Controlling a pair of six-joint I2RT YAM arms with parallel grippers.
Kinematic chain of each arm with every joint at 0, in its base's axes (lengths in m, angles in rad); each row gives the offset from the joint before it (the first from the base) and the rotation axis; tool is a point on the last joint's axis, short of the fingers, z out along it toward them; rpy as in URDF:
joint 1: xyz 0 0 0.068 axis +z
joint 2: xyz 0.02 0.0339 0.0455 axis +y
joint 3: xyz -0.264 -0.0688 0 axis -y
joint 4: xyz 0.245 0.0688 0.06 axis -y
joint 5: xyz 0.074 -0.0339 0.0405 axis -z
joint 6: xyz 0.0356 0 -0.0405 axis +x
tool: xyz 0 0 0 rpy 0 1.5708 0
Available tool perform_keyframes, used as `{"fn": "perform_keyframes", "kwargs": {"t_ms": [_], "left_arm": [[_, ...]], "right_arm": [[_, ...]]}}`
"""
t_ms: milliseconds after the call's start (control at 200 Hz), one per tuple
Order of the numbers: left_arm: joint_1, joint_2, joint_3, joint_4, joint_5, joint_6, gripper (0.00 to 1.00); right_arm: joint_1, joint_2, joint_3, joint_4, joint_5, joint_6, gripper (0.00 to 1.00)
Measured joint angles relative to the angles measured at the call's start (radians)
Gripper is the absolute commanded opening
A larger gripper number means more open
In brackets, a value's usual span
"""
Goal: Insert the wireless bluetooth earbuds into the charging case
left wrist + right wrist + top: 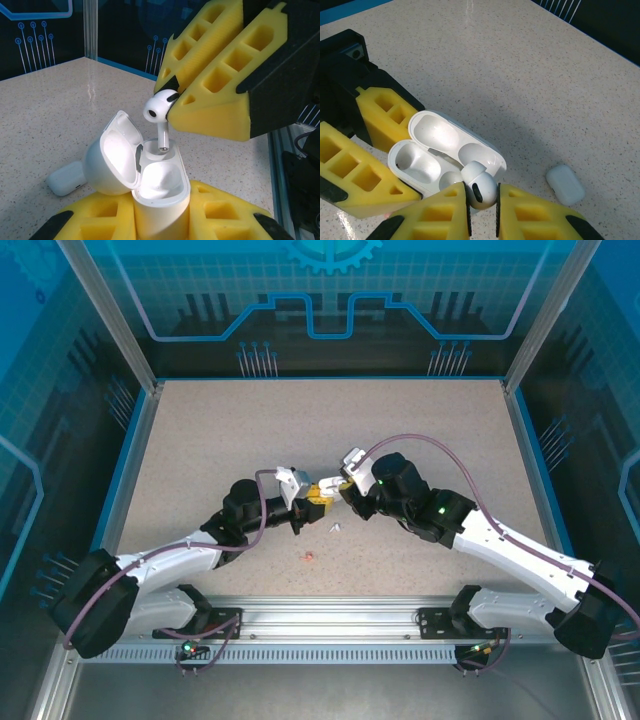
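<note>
The open charging case point(156, 186) is clamped by the left gripper point(162, 220); a white earbud point(159, 109) is pinched by the right gripper point(482, 215), stem down over a socket. The stem should be kept aligned and lowered slowly before release.

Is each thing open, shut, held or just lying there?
Left gripper: shut on white rounded charging case.
Right gripper: shut on white stemmed earbud.
Charging case: lid open, upright.
Earbud: stem tip at case socket, not seated.
Second small white case: shut, lying loose.
Tiny red earbud: lying loose.
</note>
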Motion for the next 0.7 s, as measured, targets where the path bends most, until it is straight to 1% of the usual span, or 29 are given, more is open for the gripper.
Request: {"fn": "perform_keyframes", "kwargs": {"t_ms": [290, 700], "left_arm": [[-0.005, 0.003, 0.000, 0.007, 0.000, 0.000, 0.00], [-0.006, 0.003, 0.001, 0.006, 0.000, 0.000, 0.00]], "right_arm": [[0.000, 0.000, -0.002, 0.004, -0.010, -0.020, 0.18], [0.004, -0.022, -0.022, 0.002, 0.019, -0.124, 0.17]]}}
